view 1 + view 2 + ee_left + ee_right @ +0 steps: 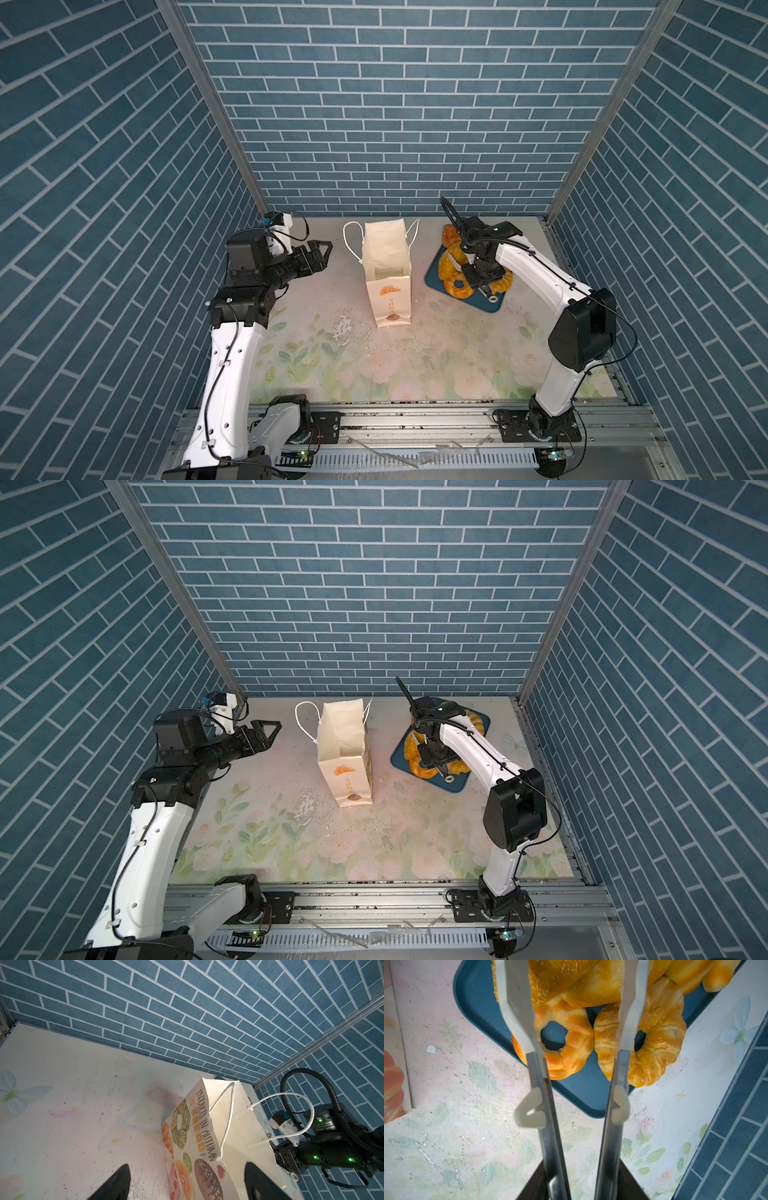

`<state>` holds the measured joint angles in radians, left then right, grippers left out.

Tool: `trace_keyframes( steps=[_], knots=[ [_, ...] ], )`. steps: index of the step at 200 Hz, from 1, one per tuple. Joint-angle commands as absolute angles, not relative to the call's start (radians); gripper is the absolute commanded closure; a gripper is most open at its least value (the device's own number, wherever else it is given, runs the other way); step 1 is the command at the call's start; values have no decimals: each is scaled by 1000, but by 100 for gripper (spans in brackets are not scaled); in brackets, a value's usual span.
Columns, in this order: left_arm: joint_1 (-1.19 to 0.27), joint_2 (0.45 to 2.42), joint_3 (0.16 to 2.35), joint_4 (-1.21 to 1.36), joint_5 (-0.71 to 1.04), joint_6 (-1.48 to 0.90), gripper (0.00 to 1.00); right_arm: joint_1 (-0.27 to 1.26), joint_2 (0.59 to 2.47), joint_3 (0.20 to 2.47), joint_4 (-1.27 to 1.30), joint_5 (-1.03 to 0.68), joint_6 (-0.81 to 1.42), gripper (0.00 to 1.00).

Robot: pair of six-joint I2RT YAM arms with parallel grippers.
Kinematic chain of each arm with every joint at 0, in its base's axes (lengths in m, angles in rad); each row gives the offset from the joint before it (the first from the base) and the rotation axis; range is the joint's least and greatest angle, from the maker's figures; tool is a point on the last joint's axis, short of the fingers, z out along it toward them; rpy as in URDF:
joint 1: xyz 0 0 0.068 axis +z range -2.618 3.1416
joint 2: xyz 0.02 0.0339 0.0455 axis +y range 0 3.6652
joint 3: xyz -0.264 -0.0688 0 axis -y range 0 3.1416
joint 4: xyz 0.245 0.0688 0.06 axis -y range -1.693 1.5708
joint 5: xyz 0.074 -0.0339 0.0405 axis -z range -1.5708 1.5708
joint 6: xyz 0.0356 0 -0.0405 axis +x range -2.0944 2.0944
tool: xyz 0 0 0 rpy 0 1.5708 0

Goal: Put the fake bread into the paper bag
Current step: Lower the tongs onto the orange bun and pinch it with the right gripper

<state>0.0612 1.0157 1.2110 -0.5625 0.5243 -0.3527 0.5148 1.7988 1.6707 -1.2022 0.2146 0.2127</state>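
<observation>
The fake bread (453, 286) (417, 771) lies heaped on a dark blue tray (494, 306) at the back right. The wrist view shows a ring doughnut (571, 1043) and a ring-shaped croissant (660, 1043) at the tray's near edge. My right gripper (482, 279) (582, 1164) hangs over the heap, shut on metal tongs (538, 1076). The tongs' blades stand apart above the bread; their tips are out of view. The paper bag (386, 266) (343, 750) (239, 1126) stands upright, mouth open, mid-table. My left gripper (326, 253) (274, 729) (187, 1167) stands open left of the bag, holding nothing.
The floral tabletop (415, 365) is bounded by blue brick walls behind and on both sides. The bag's cord handles (351, 241) droop outwards from its rim. A metal rail (415, 419) runs along the front edge.
</observation>
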Motion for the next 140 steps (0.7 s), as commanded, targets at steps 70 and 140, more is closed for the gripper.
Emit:
trace_keyframes(
  steps=[70, 140],
  knots=[
    [66, 1014, 1192, -546, 532, -359, 13, 514, 1791, 1766, -1158, 209, 273, 51],
    [66, 1018, 1193, -547, 529, -359, 13, 530, 1844, 1890, -1140, 246, 314, 49]
  ],
)
